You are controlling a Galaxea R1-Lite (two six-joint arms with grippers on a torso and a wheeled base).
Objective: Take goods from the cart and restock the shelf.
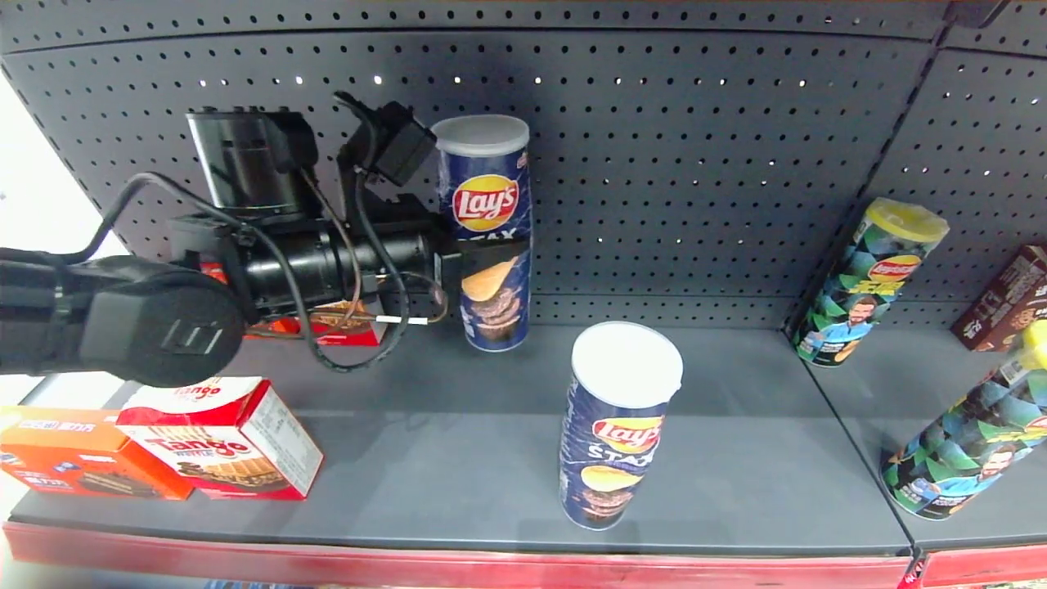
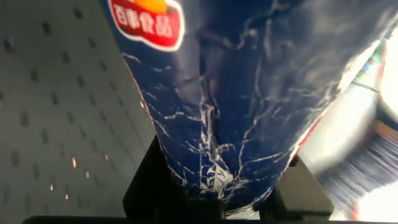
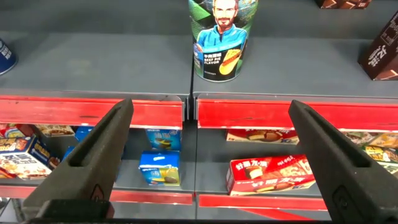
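A blue chips can [image 1: 487, 233] is held upright above the grey shelf [image 1: 425, 442], in front of the pegboard. My left gripper [image 1: 474, 258] is shut on its middle from the left. In the left wrist view the can [image 2: 249, 93] sits between the two black fingers [image 2: 152, 186]. Whether its base touches the shelf I cannot tell. A second blue can [image 1: 619, 425] stands near the shelf's front edge. My right gripper [image 3: 214, 165] is open and holds nothing, hanging in front of the shelf's red edge below a green can [image 3: 222, 37].
Left on the shelf are a red-and-white wafer box [image 1: 225, 438], an orange box [image 1: 74, 462] and a red box [image 1: 339, 321] behind the arm. On the right bay stand two green cans [image 1: 871, 282] [image 1: 965, 442] and a brown box [image 1: 1010, 298]. Snack boxes [image 3: 267, 174] fill the lower shelf.
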